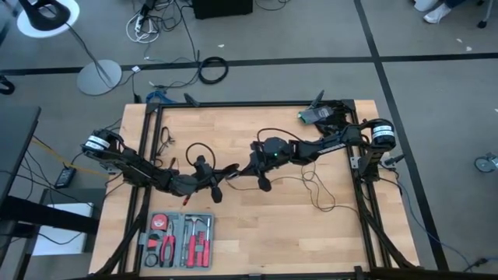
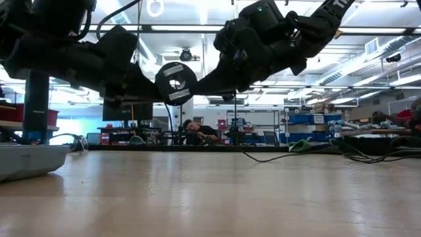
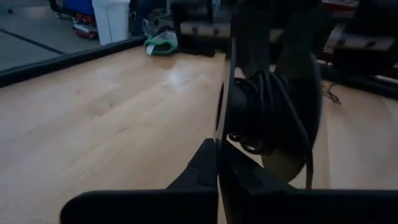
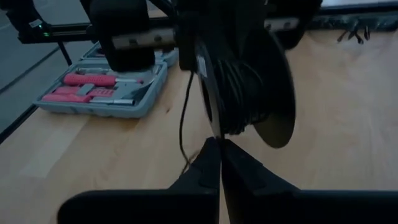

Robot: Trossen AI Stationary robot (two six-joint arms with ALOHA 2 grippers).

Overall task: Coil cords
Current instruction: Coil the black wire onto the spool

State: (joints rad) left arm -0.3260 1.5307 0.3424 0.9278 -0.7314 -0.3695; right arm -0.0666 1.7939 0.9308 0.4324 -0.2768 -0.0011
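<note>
Left tool (image 3: 219, 163): closed on the spool (image 3: 273, 118) rim.
Right tool (image 4: 219, 163): closed on the same spool.
Cord (image 1: 315, 187): loose on the table (image 1: 280, 233).

Grey carpeted floor (image 1: 436, 93) is seen around the desk (image 1: 342, 233); a floor lamp (image 1: 48, 15) is placed at upper left, and shelving (image 2: 309, 128) is lit by ceiling lights (image 2: 155, 8).
</note>
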